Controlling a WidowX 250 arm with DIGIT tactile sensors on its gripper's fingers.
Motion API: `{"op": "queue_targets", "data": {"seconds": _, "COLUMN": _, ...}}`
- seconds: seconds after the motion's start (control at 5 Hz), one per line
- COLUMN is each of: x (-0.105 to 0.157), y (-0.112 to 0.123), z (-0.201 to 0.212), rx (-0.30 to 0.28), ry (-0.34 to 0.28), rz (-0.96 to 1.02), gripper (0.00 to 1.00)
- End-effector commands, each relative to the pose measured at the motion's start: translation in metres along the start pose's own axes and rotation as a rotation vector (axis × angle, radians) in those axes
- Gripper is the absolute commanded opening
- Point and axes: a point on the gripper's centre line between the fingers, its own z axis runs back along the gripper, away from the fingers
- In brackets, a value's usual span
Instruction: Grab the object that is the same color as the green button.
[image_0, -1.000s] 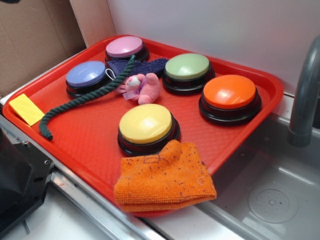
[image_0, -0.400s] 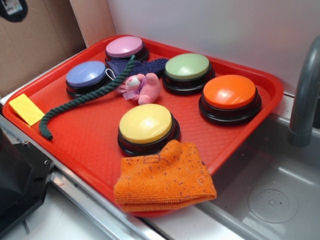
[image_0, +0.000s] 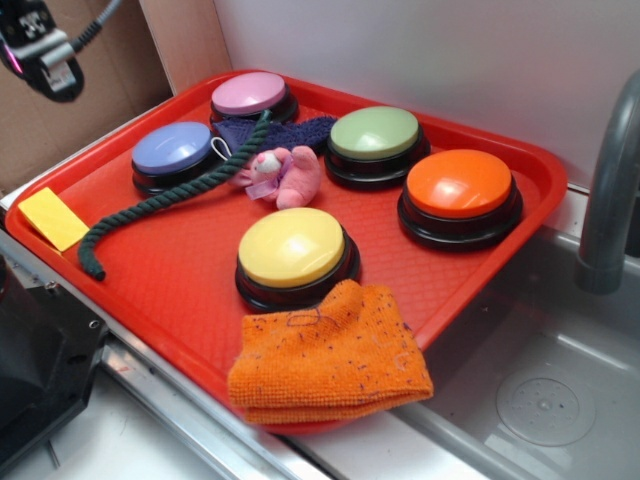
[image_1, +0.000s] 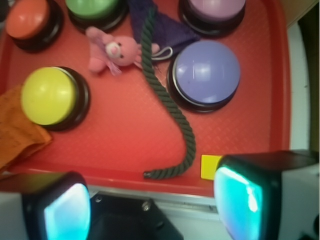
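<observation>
The green rope (image_1: 165, 95) is lying limp across the red tray (image_0: 180, 270), its top end resting on the navy cloth (image_0: 285, 130) between the purple button (image_0: 172, 148) and the pink toy (image_0: 282, 175), its body curving past the purple button and its tail hooking round near the tray's front edge, just beside the yellow tag (image_0: 52, 217). It is looking light, soft and floppy, with a twisted surface that should be giving fingers good bite; the bare middle stretch on open tray is looking like the safest place to pinch, crosswise, since the top end is crowded by toy and cloth. It is matching the green button (image_0: 375, 133) farther back. The gripper (image_1: 150, 205) is hovering above the tray's front edge with its jaws standing wide apart, holding nothing
</observation>
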Motion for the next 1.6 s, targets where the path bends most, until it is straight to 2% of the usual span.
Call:
{"op": "queue_targets", "data": {"seconds": 0.0, "x": -0.004, "y": 0.028, "z": -0.044, "rx": 0.085, "ry": -0.055, "rz": 0.033, "gripper": 1.0}}
{"op": "queue_targets", "data": {"seconds": 0.2, "x": -0.008, "y": 0.038, "z": -0.07, "rx": 0.097, "ry": -0.048, "rz": 0.025, "gripper": 1.0}}
{"op": "queue_targets", "data": {"seconds": 0.6, "x": -0.007, "y": 0.047, "z": -0.107, "rx": 0.054, "ry": -0.015, "rz": 0.021, "gripper": 1.0}}
{"op": "queue_targets", "data": {"seconds": 0.8, "x": -0.01, "y": 0.052, "z": -0.118, "rx": 0.055, "ry": 0.003, "rz": 0.022, "gripper": 1.0}}
{"op": "queue_targets", "data": {"seconds": 1.0, "x": -0.005, "y": 0.045, "z": -0.121, "rx": 0.07, "ry": 0.0, "rz": 0.019, "gripper": 0.11}}
{"op": "queue_targets", "data": {"seconds": 1.2, "x": -0.007, "y": 0.047, "z": -0.124, "rx": 0.057, "ry": -0.011, "rz": 0.021, "gripper": 0.0}}
{"op": "queue_targets", "data": {"seconds": 1.4, "x": -0.007, "y": 0.047, "z": -0.128, "rx": 0.059, "ry": -0.001, "rz": 0.025, "gripper": 0.0}}
